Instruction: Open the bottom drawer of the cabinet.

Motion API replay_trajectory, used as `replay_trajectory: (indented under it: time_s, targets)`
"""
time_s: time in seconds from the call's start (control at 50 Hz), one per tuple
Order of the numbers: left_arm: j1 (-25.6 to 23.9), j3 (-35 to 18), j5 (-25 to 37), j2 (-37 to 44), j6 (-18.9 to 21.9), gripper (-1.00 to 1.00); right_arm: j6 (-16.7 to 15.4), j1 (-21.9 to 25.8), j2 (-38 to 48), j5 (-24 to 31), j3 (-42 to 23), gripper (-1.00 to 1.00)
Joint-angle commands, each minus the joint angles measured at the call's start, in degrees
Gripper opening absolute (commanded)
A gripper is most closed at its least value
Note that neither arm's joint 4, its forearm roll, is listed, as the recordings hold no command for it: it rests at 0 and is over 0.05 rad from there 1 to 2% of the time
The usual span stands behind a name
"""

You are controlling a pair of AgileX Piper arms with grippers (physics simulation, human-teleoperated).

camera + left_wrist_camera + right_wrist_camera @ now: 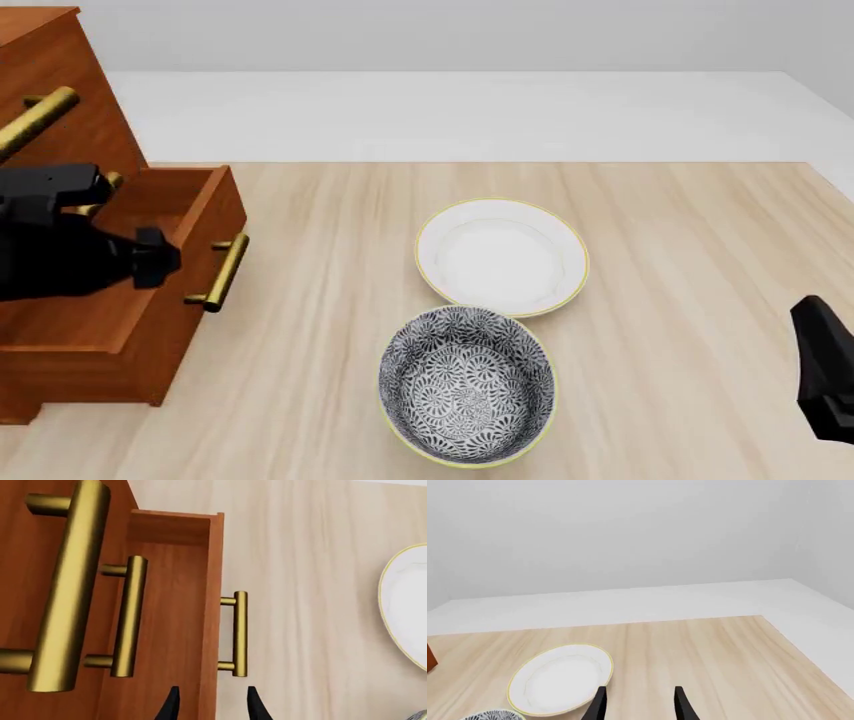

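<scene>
The cabinet [54,110] stands at the left edge of the pale wooden surface [667,250] in the front view, its reddish-brown body running out of the left side of the picture; its bottom drawer [187,260] is pulled well out toward the middle of the surface, so the open box shows from above, with the brass bar handle [220,272] on its front face pointing toward the bowls. In the left wrist view the 3 handles line up, the lowest [239,634] furthest out on the protruding drawer front.

The left gripper [212,705] sits just short of that lowest handle, its 2 dark fingertips [172,704] spread apart and holding nothing, with the edge of the drawer front between them; in the front view the black arm body [67,250] hangs over the open drawer.

The right gripper [639,705] is well apart from the cabinet, at the right edge of the surface; its jaws stand parted and empty, aimed across the surface toward the white plate [502,256].

The plate lies near the middle; a patterned bowl [467,385] sits just in front of it, nearly touching its rim.
</scene>
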Motion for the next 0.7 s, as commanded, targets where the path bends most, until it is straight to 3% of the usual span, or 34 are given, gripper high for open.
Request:
replay_trajectory:
  time_s: [0.02,0.7]
  targets:
    - [-0.1,1.4,-2.9,2.7,-0.1,1.00,0.0,-0.1,0.0,0.0,0.0,1.00]
    - [-0.2,4.3,-10.0,9.7,-0.9,1.00,0.0,-0.2,0.0,-0.1,0.2,1.00]
